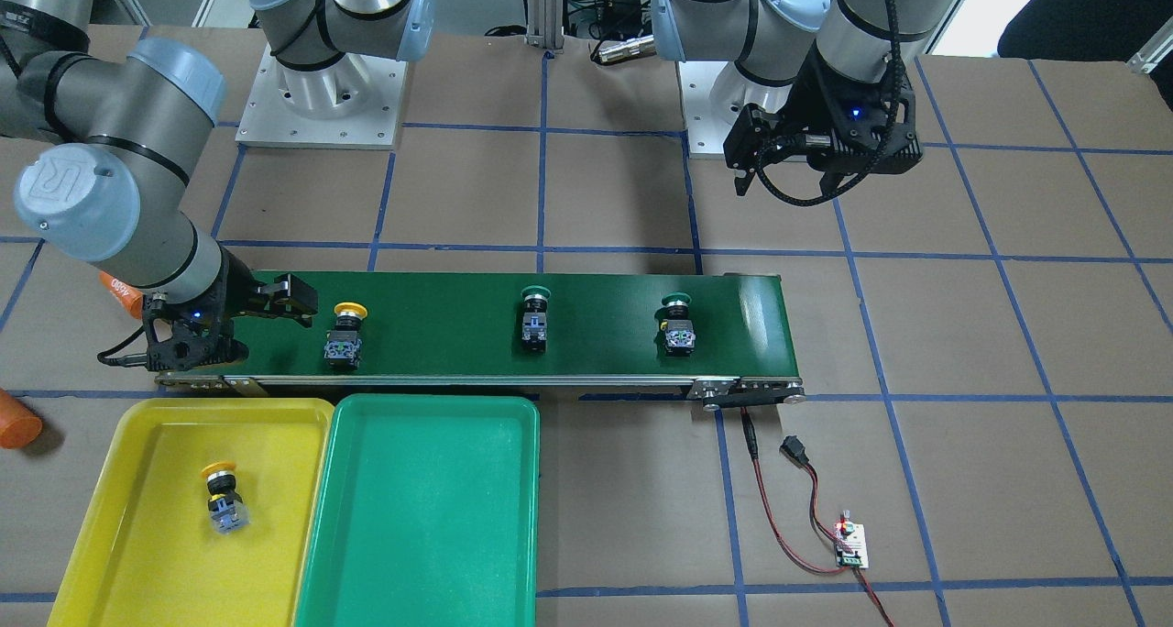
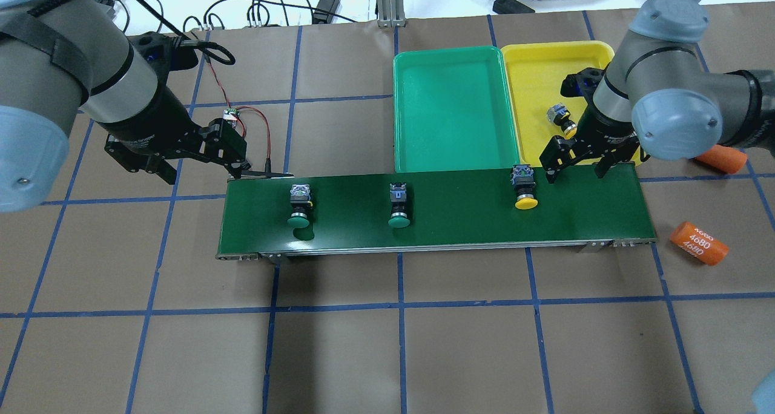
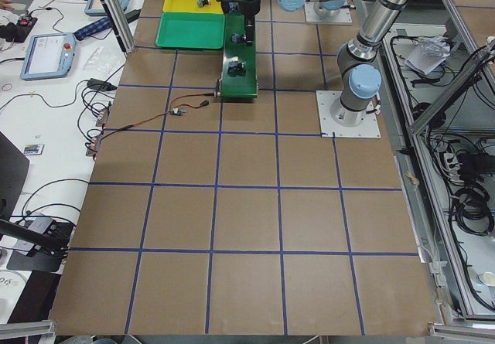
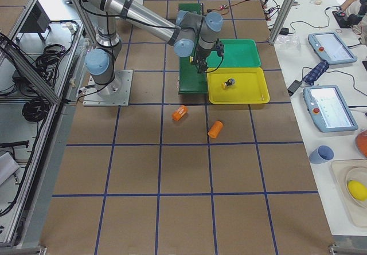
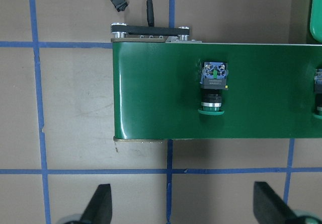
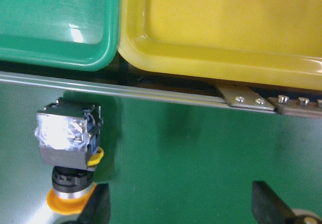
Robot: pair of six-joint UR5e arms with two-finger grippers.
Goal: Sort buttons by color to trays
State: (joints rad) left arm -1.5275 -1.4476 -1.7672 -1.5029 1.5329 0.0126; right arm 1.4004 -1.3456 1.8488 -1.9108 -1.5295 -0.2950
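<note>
On the near part of the tabletop a dark belt is seen, with three buttons lying on it: a green button towards its left end, a second green button at the middle, and a yellow button towards the right. The right claw is held wide apart and empty, low over the belt just beside the yellow button, not around it. For a clean pick, it is best shifted sideways until the black body sits between the fingers, then closed on the body, not the cap. The left claw is likewise spread wide, off the belt's left end. Beyond the belt, the green tray and yellow tray are set side by side; another yellow button lies in the yellow one, to be avoided on release.
</note>
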